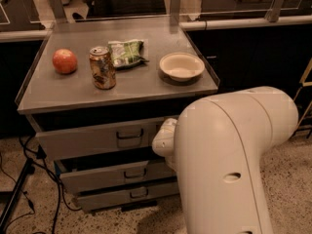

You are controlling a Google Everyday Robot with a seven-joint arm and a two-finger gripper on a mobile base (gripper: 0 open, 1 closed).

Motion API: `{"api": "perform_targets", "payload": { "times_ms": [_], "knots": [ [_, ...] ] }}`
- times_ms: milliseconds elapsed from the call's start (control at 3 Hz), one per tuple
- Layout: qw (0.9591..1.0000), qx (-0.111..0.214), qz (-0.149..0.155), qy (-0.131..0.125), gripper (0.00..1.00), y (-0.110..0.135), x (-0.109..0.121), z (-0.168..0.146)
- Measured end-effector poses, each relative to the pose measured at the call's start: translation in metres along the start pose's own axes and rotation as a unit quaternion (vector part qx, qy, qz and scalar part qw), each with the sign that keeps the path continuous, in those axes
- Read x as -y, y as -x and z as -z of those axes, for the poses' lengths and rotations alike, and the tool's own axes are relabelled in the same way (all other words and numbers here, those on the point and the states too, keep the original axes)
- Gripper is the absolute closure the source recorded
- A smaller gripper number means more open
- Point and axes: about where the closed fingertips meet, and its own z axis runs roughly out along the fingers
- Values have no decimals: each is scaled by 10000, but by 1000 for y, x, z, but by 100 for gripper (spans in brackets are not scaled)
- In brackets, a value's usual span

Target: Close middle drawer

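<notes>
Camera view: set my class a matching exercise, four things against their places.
Things: 1 apple; 2 can; 3 bowl; 4 middle drawer.
Places: a right of cabinet top; b below the top drawer; c far left of cabinet top; d beside the green bag.
Pairs: 1c, 2d, 3a, 4b.
The hand is hidden behind the white arm, before the cabinet's right side.

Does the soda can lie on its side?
No, the soda can stands upright on the cabinet top beside the apple; the pincer is hidden behind the white arm by the right end of the top drawer.
</notes>
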Motion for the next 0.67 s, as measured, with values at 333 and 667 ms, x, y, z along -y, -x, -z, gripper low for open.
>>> {"api": "perform_targets", "payload": {
  "times_ms": [333,667],
  "knots": [
    [9991,-376,-44,-170,100,-27,25,-5],
    [9977,-610,-121,-277,100,-48,42,-5]
  ]
}}
